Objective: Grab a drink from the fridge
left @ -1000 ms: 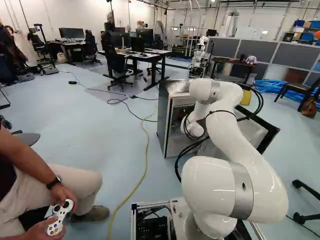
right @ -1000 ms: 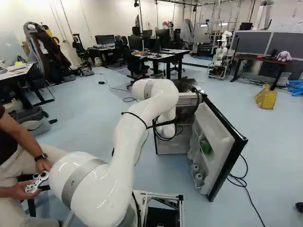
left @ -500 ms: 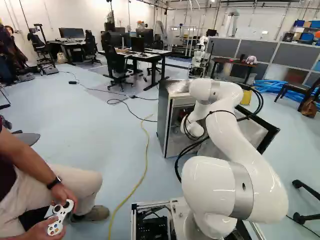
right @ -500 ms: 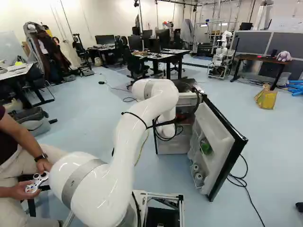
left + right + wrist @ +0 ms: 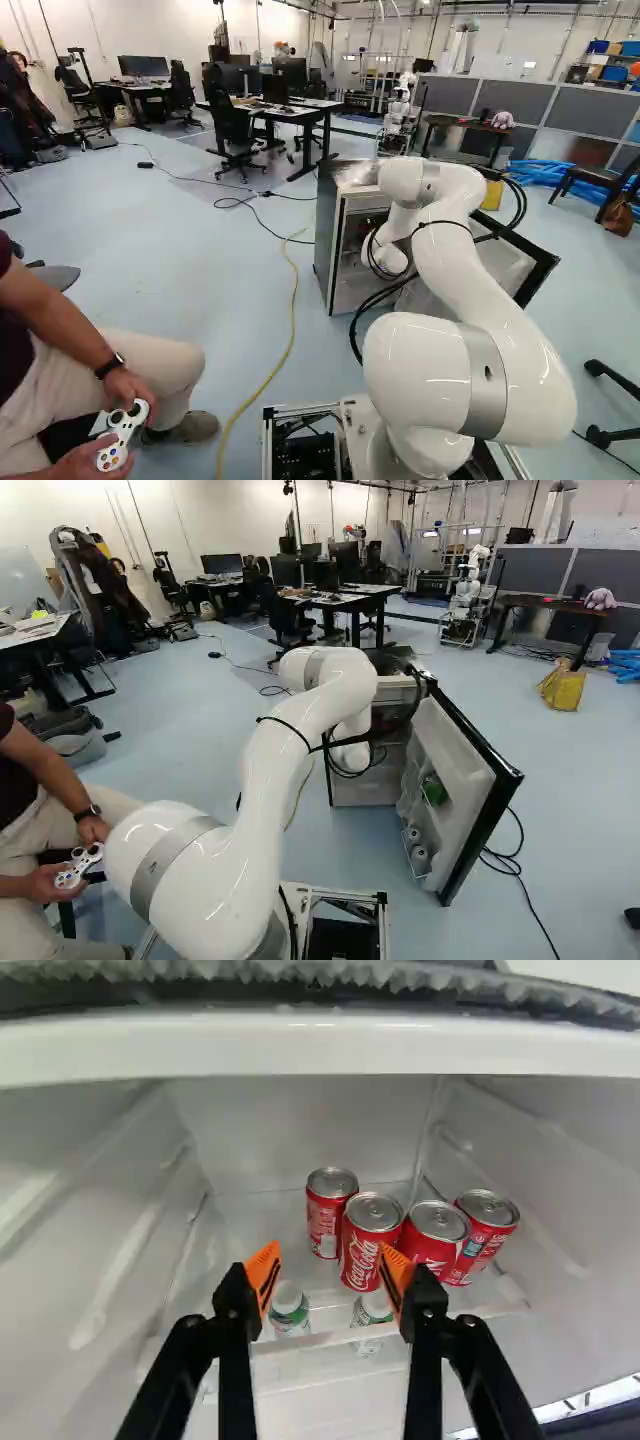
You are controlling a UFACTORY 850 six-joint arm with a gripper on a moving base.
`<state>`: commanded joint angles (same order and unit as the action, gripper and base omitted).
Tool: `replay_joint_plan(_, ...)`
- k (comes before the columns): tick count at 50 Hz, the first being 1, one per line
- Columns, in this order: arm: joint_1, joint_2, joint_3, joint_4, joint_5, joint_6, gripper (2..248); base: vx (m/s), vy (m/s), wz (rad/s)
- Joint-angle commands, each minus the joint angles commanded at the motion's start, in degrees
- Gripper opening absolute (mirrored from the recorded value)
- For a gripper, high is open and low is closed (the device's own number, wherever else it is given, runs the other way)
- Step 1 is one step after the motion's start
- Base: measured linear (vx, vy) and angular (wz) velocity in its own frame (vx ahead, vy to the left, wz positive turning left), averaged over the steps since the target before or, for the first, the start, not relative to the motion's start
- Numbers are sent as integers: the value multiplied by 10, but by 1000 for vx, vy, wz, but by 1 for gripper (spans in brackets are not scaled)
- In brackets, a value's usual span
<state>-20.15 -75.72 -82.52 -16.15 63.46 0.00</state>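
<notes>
Four red drink cans stand in a cluster inside the fridge, among them a front can, a rear can and two cans on the far side from the rear one, the nearer being a can. My gripper is open inside the fridge, nothing held between its orange pads. One fingertip overlaps the front can's lower side in the wrist view; contact cannot be told. Two white-capped bottles, one a bottle, show low near the fingertips. In both base views the arm hides the gripper.
The fridge door hangs open at the arm's right, with items in its racks. Fridge walls flank the gripper, and a frosty ledge spans above the cans. Black cables loop beside the arm. A seated person holds a controller at the left.
</notes>
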Motion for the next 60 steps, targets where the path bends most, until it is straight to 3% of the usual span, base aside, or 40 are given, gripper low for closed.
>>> replay_joint_plan(1,0,0,0,0,0,0,146,0,0,0)
replay_joint_plan(10,0,0,0,6,-2,0,135,0,0,0)
replay_joint_plan(11,0,0,0,7,-2,0,122,0,0,0)
replay_joint_plan(16,0,0,0,15,-5,0,122,0,0,0)
replay_joint_plan(17,0,0,0,17,-6,0,110,0,0,0)
replay_joint_plan(21,0,0,0,24,-9,0,110,0,0,0)
replay_joint_plan(22,0,0,0,26,-9,0,98,0,0,0)
replay_joint_plan(26,0,0,0,34,-12,0,98,0,0,0)
replay_joint_plan(27,0,0,0,36,-13,0,86,0,0,0)
replay_joint_plan(31,0,0,0,43,-15,0,86,0,0,0)
replay_joint_plan(32,0,0,0,44,-16,0,74,0,0,0)
replay_joint_plan(37,0,0,0,47,-17,0,74,0,0,0)
replay_joint_plan(38,0,0,0,47,-17,0,62,0,0,0)
replay_joint_plan(42,0,0,0,48,-18,0,62,0,0,0)
replay_joint_plan(43,0,0,0,48,-18,0,52,0,0,0)
replay_joint_plan(60,0,0,0,48,-18,0,62,0,0,0)
